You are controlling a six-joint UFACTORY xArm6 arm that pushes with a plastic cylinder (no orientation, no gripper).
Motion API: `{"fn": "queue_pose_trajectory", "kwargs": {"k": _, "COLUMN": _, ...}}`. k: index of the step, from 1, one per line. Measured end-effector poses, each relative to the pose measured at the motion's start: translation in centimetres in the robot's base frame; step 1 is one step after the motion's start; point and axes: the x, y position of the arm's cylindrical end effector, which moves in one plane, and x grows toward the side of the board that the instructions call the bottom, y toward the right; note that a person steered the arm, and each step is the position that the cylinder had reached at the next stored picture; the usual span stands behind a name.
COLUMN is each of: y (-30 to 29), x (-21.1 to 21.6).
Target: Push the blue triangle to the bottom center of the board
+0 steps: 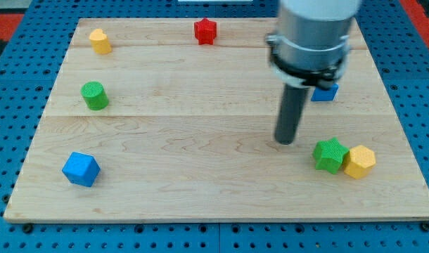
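A blue block (326,92), likely the blue triangle, lies at the view's right, mostly hidden behind the arm's grey body, so its shape cannot be made out. My tip (285,141) rests on the wooden board (200,190), below and to the left of that blue block and apart from it. It stands left of a green star (330,154), with a gap between them.
A yellow hexagon (359,161) touches the green star's right side. A blue cube (81,169) sits at bottom left. A green cylinder (95,95) is at left, a yellow block (100,41) at top left, a red star (206,31) at top centre.
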Motion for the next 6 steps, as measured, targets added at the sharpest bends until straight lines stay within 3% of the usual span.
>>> {"fn": "queue_pose_trajectory", "kwargs": {"k": 1, "y": 4.3, "x": -1.4}}
{"fn": "queue_pose_trajectory", "kwargs": {"k": 2, "y": 11.2, "x": -5.5}}
{"fn": "queue_pose_trajectory", "kwargs": {"k": 3, "y": 11.5, "x": -8.8}}
{"fn": "queue_pose_trajectory", "kwargs": {"k": 4, "y": 4.9, "x": -8.7}}
{"fn": "queue_pose_trajectory", "kwargs": {"k": 5, "y": 8.6, "x": -10.8}}
{"fn": "queue_pose_trajectory", "kwargs": {"k": 6, "y": 6.1, "x": -11.0}}
